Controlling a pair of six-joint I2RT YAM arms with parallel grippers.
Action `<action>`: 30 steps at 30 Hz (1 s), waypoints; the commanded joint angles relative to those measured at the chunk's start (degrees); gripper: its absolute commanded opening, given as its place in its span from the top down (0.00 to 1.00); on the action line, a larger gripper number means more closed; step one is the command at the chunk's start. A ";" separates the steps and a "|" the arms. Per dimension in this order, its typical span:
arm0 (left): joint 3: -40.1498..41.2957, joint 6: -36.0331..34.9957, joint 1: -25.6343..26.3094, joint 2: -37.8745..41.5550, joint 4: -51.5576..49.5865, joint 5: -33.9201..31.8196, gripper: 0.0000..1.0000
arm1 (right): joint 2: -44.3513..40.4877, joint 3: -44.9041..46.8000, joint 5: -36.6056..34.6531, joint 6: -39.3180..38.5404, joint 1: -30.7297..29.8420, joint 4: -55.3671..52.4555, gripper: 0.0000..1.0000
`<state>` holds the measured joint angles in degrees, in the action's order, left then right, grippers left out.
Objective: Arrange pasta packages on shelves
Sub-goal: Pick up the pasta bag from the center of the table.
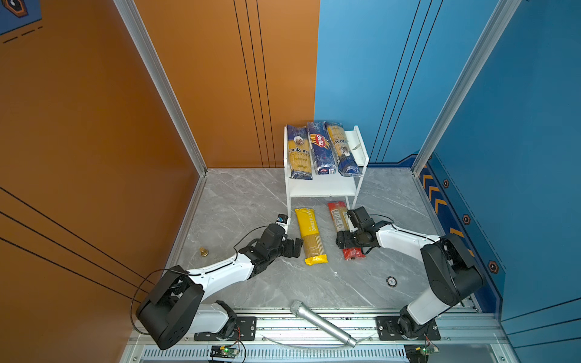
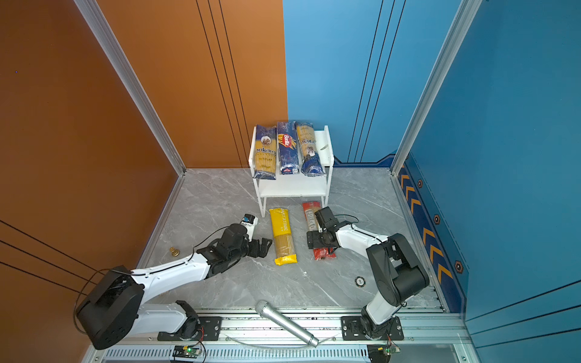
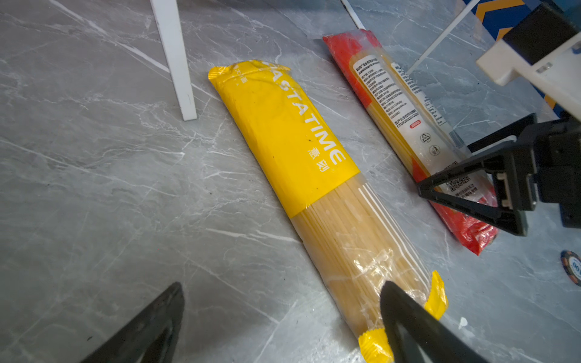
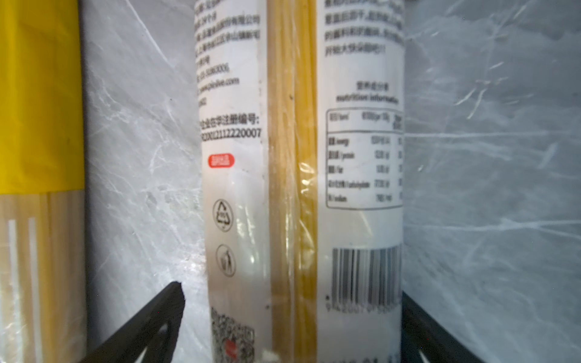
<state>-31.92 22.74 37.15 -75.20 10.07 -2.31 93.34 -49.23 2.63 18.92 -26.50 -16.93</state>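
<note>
Right tool (image 1: 344, 240) open astride the red-and-clear bag (image 1: 338, 217) — best closed squarely, lifted level. Left tool (image 1: 297, 247) open too.

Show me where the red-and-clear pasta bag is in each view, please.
In a top view: red-and-clear bag on the tabletop before the white rack, right of the yellow bag.
In a top view: same place.
Left wrist: beyond the yellow bag, lying alongside.
Right wrist: close up, through the picture's middle.
Shared landmark: the yellow bag beside it.
</note>
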 commanded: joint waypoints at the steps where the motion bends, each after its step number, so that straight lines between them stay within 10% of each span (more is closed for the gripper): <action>1: 0.56 -0.42 -0.27 0.65 0.37 0.72 0.02 | 1.41 0.68 -2.01 1.11 -1.13 -3.62 0.06; 30: 0.45 -0.07 0.01 0.93 0.38 0.81 0.02 | 4.09 1.51 -10.15 2.79 -5.44 -5.33 0.14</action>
<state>-31.86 22.76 37.15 -75.00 10.09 -2.31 94.28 -48.71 -5.74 20.91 -30.92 -16.91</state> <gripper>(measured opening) 0.978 0.858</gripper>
